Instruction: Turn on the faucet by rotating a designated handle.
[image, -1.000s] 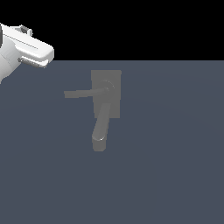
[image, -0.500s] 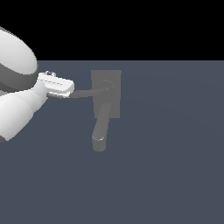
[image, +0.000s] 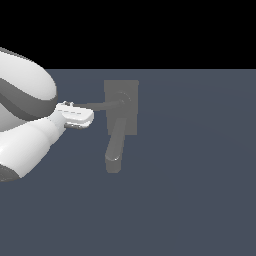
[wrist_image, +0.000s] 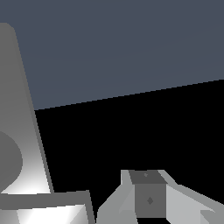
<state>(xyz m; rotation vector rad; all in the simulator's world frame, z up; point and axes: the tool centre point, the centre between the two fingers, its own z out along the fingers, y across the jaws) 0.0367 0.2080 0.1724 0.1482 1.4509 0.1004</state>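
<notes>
Ext. view: the faucet (image: 121, 112) sits on a flat grey-blue floor (image: 200, 190), toward its far edge and a little to the exterior view's left of centre. Its rectangular base plate (image: 131, 90) stands upright; the thick tube spout (image: 116, 144) runs from the hub toward the near edge. The handle (image: 102, 105), a thin flat bar, sticks out from the hub toward the exterior view's left, roughly at right angles to the spout.

The gripper (image: 86, 116) of the white arm (image: 25, 135) is at the handle's free end, apparently just beside it; contact can't be confirmed. Fingers are hidden by the hand body, so whether the claw is apart or together: cannot tell. Wrist view: only one finger (wrist_image: 148, 197) plus a large pale grey surface close by; no help on jaw state.

Step in hand (judgement): still approaching the lever tip. Next move prob. needs a sideways push on the tip, following an arc about the hub, w/o slipping off the thin bar.
</notes>
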